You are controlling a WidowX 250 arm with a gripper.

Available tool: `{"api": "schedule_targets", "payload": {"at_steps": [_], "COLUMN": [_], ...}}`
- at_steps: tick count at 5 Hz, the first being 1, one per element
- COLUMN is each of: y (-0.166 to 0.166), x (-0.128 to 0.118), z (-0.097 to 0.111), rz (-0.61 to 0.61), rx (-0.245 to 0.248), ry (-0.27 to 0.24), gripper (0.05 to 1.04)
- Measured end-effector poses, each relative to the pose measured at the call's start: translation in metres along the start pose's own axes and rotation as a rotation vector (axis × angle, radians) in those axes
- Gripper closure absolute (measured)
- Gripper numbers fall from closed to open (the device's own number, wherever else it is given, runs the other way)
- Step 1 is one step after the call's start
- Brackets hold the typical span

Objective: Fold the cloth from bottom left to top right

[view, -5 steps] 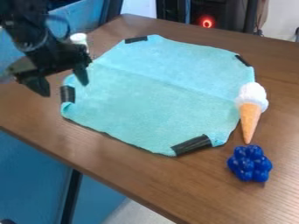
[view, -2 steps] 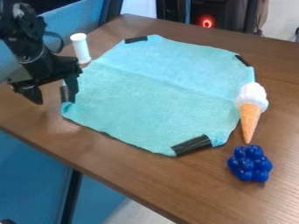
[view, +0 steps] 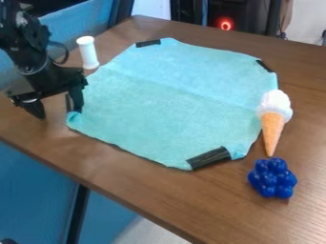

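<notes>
My black gripper (view: 60, 114) hangs at the left edge of the cloth, open, one finger over the black-taped left corner and the other out over bare wood. The light turquoise cloth (view: 172, 100) lies spread flat on the table, a faint crease running across it. Black tape marks its corners, and the left one is partly hidden behind the gripper's finger.
A white cylindrical bottle (view: 88, 52) stands behind the gripper near the cloth's upper left. An ice cream cone toy (view: 274, 119) touches the cloth's right side, with a blue cluster-shaped toy (view: 272, 178) below it. The wooden table's (view: 115, 178) front edge slants down rightward.
Over the last second the gripper has moved left and down, uncovering the white bottle. In the last half second it has sunk slightly lower by the left corner. The cloth has stayed put.
</notes>
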State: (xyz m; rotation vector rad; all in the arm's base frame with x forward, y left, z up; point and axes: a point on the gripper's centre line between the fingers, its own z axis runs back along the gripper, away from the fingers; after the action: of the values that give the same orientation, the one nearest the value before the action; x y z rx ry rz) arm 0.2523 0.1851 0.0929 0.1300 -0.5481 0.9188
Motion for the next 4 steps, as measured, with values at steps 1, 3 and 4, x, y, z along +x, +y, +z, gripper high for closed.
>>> {"api": "schedule_targets", "payload": {"at_steps": [1, 3, 4], "y": [-0.0008, 0.0, -0.0022], "x": [-0.0015, -0.0018, 0.0002], "z": [-0.0002, 0.0043, 0.0073], "rz": [0.012, 0.046, 0.073], "rx": [-0.006, -0.017, -0.018], "ry": [0.008, 0.015, 0.026], "gripper": [0.423, 0.923, 1.019]}}
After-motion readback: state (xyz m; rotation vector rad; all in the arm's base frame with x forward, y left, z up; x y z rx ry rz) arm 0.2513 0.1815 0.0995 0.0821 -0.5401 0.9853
